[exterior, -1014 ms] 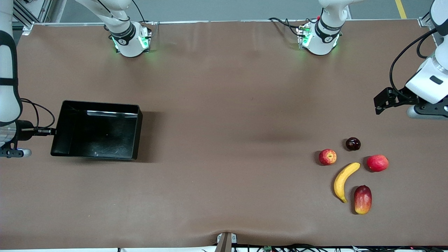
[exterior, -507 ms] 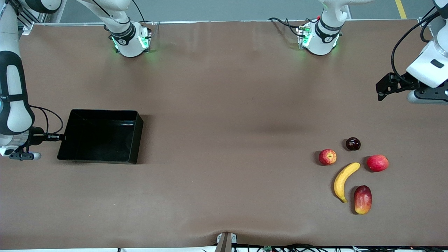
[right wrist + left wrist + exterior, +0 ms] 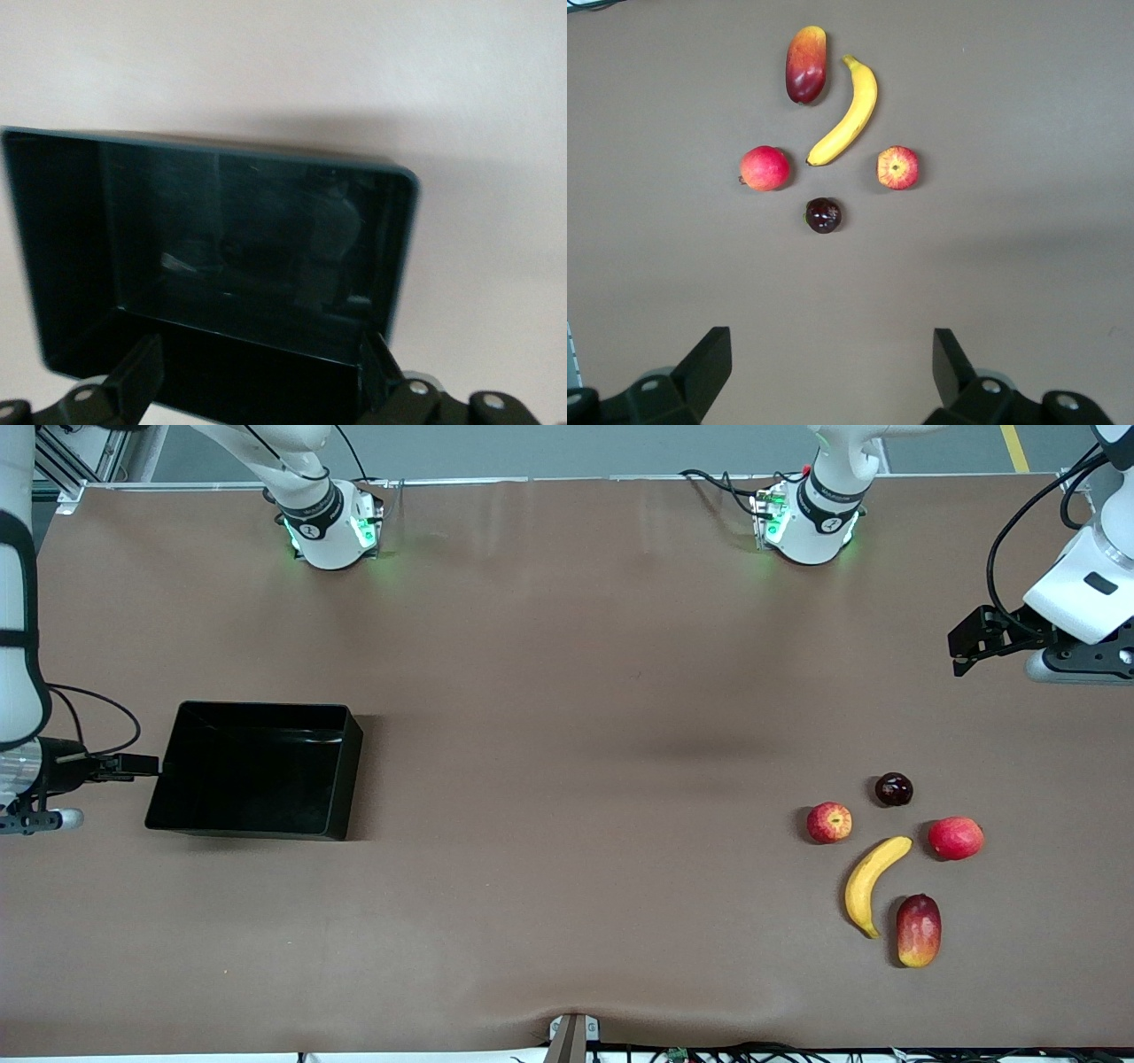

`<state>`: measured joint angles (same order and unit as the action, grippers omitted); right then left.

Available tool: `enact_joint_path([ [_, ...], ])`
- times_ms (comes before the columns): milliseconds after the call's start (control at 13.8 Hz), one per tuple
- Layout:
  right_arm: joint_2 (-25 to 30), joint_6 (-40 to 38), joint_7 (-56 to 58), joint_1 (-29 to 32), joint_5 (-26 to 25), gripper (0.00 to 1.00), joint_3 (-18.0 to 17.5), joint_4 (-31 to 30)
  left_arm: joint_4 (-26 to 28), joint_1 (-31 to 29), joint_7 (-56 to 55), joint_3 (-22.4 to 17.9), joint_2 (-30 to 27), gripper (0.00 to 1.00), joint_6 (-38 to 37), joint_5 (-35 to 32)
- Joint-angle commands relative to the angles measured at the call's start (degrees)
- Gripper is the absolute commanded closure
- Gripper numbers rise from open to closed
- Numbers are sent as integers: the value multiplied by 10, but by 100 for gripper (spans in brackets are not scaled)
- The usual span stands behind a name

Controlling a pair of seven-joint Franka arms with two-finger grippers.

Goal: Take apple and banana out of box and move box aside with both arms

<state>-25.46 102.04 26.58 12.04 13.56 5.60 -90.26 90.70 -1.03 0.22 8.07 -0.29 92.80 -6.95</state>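
A brown counter [image 3: 567, 717] carries five fruits toward the left arm's end, among them a dark-purple plum [image 3: 893, 789], a plain red round fruit [image 3: 956, 838] just beside it and nearer the front camera, and an oblong red-yellow mango [image 3: 918, 930] nearest the camera.

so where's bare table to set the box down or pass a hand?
The widest bare stretch runs between the box and the fruit cluster, and along the camera-side edge below the box. It is crowded at the left arm's end: apple, banana, plum, red fruit and mango sit with narrow gaps.
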Motion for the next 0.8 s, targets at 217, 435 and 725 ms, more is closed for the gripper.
enact_joint_path([
  [217, 139, 26, -1, -69, -38, 0, 12, 2, 11, 2, 6, -4, -16, 0, -1, 26],
  [435, 177, -25, 1, -81, -68, 0, 18, 23, 10, 2, 3, -4, -15, 0, 1, 29],
  [725, 206, -213, -115, -83, -86, 0, 15, 93, 11, 2, 3, -4, -16, 0, -1, 28],
])
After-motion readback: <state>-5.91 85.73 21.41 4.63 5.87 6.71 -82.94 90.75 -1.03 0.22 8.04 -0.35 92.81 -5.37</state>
